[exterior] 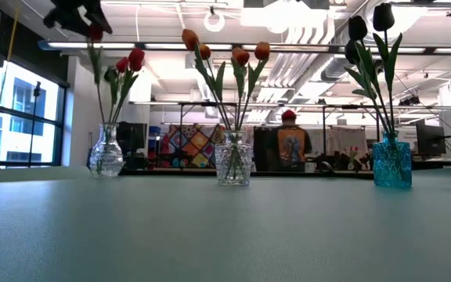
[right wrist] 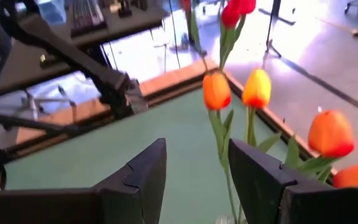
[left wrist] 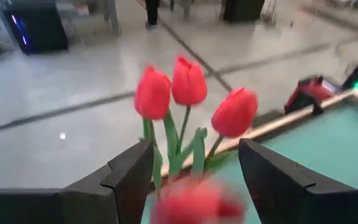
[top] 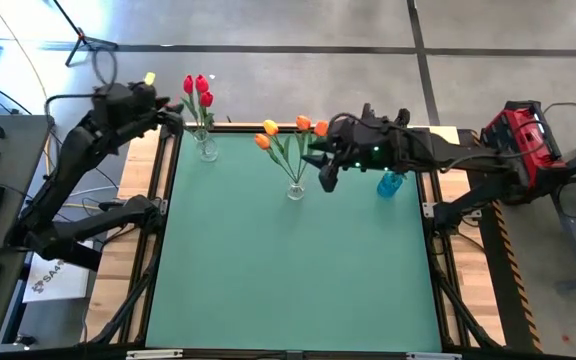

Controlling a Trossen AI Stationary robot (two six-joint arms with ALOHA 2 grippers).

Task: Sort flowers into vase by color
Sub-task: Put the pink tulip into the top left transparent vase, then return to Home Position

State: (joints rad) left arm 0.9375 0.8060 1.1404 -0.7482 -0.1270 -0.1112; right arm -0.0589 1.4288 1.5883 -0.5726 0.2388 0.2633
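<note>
Hovering over the clear glass vase (top: 206,148) of red tulips (top: 198,88), the left gripper (left wrist: 191,180) is part open, while the right gripper (right wrist: 197,180), part open too, waits farther along.

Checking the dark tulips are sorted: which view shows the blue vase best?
The low view: the blue vase stands unobstructed, dark tulips rising from it. In the high view the right pincer and arm partly cover the vase. Neither wrist view shows it.
</note>
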